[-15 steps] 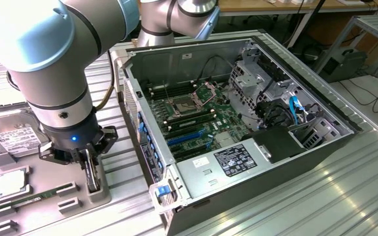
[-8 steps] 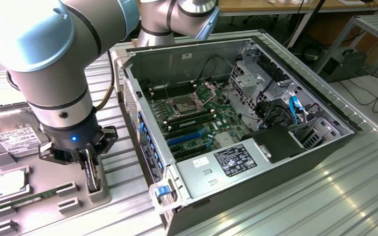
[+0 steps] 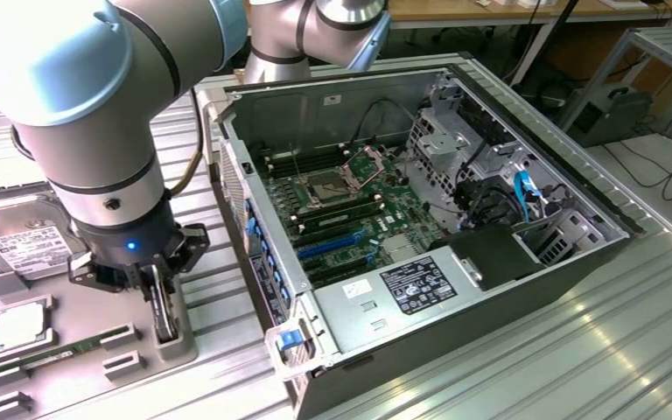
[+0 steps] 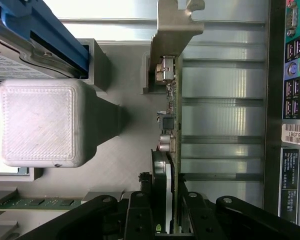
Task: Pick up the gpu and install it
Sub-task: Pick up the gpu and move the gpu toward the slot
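One open computer case point(image 3: 301, 114) sits at three o'clock in the exterior view. At nine o'clock the arm point(image 3: 80, 114) reaches down to a grey tray point(image 3: 91, 332) at eight o'clock, where the gpu point(image 3: 164, 319) point(image 4: 162, 175) stands on edge in a slot. The gripper point(image 3: 155, 293) point(image 4: 165, 202) has its jaws drawn in narrowly, pinching the gpu's upper edge.

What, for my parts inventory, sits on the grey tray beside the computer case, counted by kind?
Boxy silver hard drive with white label: 1
Square silvery chip: 1
Narrow green memory stick: 1
Thin dark gpu card: 1
Total: 4
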You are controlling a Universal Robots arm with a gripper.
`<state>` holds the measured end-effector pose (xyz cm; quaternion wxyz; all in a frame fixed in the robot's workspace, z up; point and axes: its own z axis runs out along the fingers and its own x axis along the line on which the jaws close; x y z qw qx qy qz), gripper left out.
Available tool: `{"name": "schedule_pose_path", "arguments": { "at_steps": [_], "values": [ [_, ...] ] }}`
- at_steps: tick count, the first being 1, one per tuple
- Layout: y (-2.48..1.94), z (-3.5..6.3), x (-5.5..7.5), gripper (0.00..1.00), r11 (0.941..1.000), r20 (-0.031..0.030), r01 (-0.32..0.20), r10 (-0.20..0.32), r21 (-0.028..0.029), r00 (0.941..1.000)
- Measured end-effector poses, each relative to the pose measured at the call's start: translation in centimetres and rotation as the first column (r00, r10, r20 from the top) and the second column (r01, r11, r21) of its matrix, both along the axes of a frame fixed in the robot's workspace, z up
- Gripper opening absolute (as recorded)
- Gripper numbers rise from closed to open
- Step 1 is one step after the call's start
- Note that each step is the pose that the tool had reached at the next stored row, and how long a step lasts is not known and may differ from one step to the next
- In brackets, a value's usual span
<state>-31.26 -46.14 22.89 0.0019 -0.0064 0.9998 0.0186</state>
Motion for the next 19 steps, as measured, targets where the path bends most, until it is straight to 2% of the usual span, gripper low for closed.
{"name": "schedule_pose_path", "arguments": {
  "at_steps": [11,13,14,18,19],
  "values": [
    [0.0,1.8,0.0,0.28,1.0,0.0001,0.0,0.0,0.0,1.0],
    [0.0,3.41,0.0,0.28,1.0,0.0,0.0,0.0,0.0001,1.0],
    [0.0,4.93,0.0,0.28,1.0,0.0001,0.0,0.0,0.0,1.0],
    [0.0,9.23,0.0,0.28,1.0,-0.0001,0.0,0.0,0.0,1.0],
    [0.0,9.67,0.0,0.28,1.0,0.0,0.0,0.0,0.0,1.0]
  ]
}}
